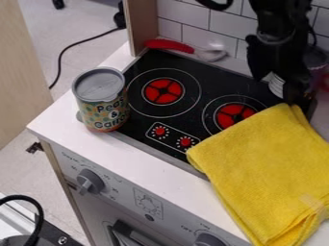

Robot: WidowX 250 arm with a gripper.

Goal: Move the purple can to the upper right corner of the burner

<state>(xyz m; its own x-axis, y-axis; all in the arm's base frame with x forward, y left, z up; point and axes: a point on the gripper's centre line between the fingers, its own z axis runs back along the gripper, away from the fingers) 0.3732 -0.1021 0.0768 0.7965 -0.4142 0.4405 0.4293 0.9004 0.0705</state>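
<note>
The black gripper (276, 82) hangs over the far right part of the black cooktop (210, 89) – whether it is spread, pressed together or pinching something, I cannot tell. The purple can (316, 62) is at the far right, partly hidden by the gripper; I can't tell exactly what it rests on. A pale, ribbed thing (276, 86) shows beside the gripper's dark parts.

A tall food can (103, 106) with a gray lid stands upright at the cooktop's left edge. A red-handled utensil (170, 45) lies along the far edge, near the white tiled wall (228, 25). The folded yellow cloth (267, 158) covers the cooktop's near right part – and spreads over the white counter (145, 161).
</note>
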